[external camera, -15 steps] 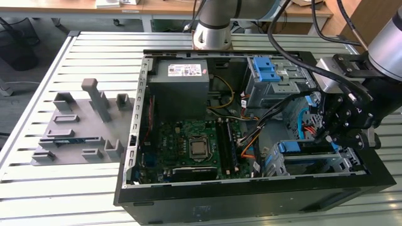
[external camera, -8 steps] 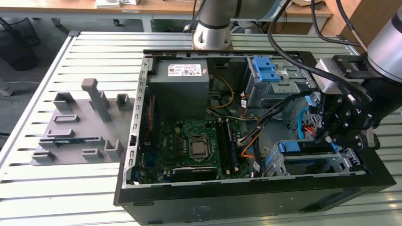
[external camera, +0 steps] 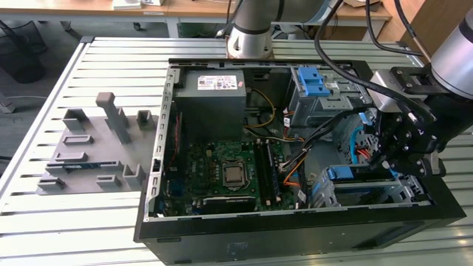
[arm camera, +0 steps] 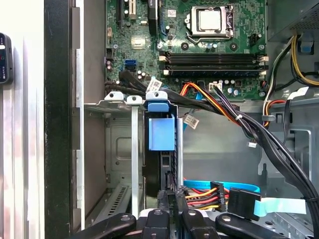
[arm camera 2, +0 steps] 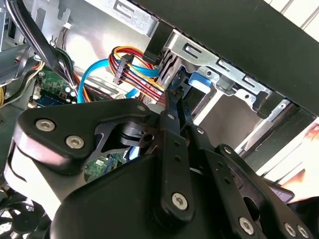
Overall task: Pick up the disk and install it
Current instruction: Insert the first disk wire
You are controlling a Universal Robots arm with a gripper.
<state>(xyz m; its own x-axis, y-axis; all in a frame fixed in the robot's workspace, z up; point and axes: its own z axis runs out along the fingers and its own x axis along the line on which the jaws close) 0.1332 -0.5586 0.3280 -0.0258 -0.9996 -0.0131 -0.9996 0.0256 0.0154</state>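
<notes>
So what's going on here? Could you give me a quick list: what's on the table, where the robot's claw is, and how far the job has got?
Setting: open computer case lying on a slatted table
Beside it: grey holder, at the exterior view's left
Claw: gripper down inside the case, at the drive cage
Disk: blue-railed disk stands edge-on in a cage slot, below the gripper
Nearby: coloured cables
Fingers: cannot tell if open

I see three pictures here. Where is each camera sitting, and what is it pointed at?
Exterior view: off the arm, above, looking down into the open computer case; the arm and gripper show at its right.
First wrist view: on the arm, facing the motherboard and drive cage; gripper linkage at the edge.
Second wrist view: on the arm, close behind the gripper.
Both wrist views share the blue tab.
</notes>
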